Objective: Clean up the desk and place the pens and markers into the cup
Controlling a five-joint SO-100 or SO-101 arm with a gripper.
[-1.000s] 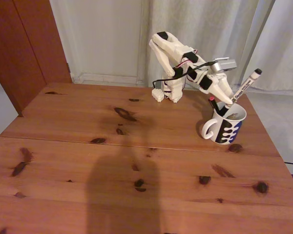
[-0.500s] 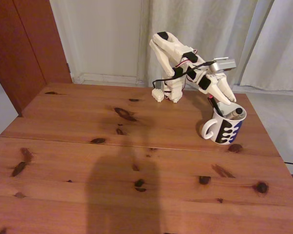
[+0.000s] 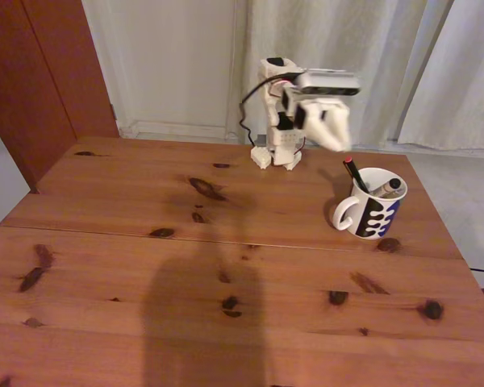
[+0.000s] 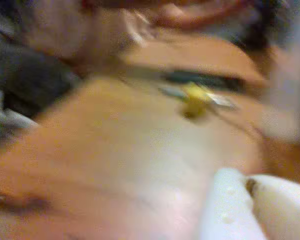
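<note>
The white cup (image 3: 373, 213) with dark blue blotches stands at the right of the desk (image 3: 129, 266) in the fixed view. A black pen with a red tip (image 3: 354, 174) leans out of its left side. The black cap of the white marker (image 3: 392, 185) lies at the cup's right rim. My gripper (image 3: 337, 143) hangs blurred in the air, up and to the left of the cup, with nothing seen in it. In the wrist view the white fingers (image 4: 285, 205) sit at the bottom right over the blurred brown desk (image 4: 135, 150).
The arm's base (image 3: 279, 153) stands at the desk's far edge, in front of pale curtains. A dark wooden panel (image 3: 48, 72) rises at the far left. The floor drops away past the desk's right edge. A broad shadow falls on the near middle of the desk.
The white marker went from the gripper's hold down into the cup. The gripper then rose and swung left, away from the cup.
</note>
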